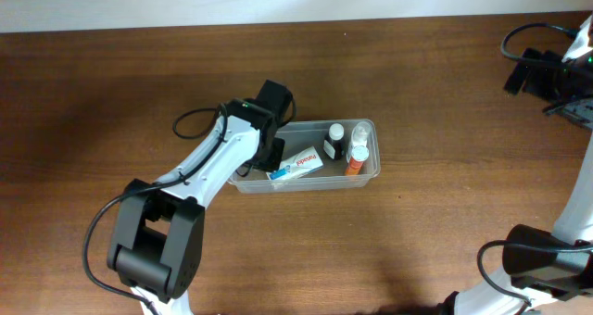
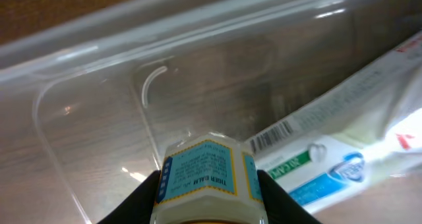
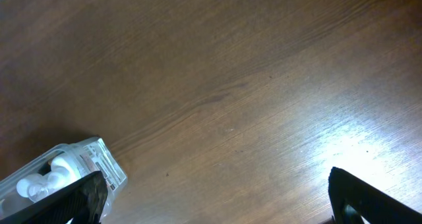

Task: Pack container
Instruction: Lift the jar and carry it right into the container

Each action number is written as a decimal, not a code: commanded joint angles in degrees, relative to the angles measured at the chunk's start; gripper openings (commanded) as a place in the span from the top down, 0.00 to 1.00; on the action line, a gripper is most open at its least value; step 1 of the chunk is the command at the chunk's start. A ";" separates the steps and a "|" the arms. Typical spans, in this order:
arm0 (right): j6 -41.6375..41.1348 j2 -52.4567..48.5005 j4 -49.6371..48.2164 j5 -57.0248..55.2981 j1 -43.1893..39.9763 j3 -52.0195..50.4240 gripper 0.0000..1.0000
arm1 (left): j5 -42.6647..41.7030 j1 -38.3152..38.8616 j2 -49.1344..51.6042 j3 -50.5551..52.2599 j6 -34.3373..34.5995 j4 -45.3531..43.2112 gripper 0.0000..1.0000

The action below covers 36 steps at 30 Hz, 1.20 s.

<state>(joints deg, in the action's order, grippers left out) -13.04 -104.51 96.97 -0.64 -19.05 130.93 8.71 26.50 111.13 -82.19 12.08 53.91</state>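
The clear plastic container [image 1: 366, 174] sits mid-table with a Panadol box [image 1: 296, 163] and small bottles [image 1: 357, 153] inside. My left gripper [image 1: 269, 153] is over the container's left end, shut on a small jar with a blue and yellow Tiger Balm label [image 2: 208, 178]. In the left wrist view the jar hangs just above the container's bare floor [image 2: 105, 118], with the Panadol box [image 2: 343, 155] to its right. My right gripper [image 3: 214, 204] is open and empty, high over bare table at the far right; the container's corner [image 3: 99, 159] shows at its lower left.
The wooden table [image 1: 111, 83] surrounds the container. The right arm's base [image 1: 547, 259] stands at the lower right and its wrist with cables [image 1: 547, 65] at the upper right. The left arm's base [image 1: 153, 245] is at the lower left.
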 commanded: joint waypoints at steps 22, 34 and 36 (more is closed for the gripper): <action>0.39 1.60 0.35 -0.48 -0.11 0.87 0.02 | 3.13 -0.42 0.61 6.43 5.05 -7.85 0.62; 0.39 1.60 0.33 -0.48 -0.11 0.87 0.02 | 3.13 -0.42 0.61 6.43 5.05 -7.85 0.47; 0.39 1.60 0.33 -0.48 -0.11 0.87 0.02 | 3.13 -0.42 0.61 6.43 5.05 -7.87 0.46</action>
<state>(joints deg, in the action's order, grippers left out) -13.06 -104.51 96.99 -0.64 -19.05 130.93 11.03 26.50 111.13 -76.16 16.64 46.19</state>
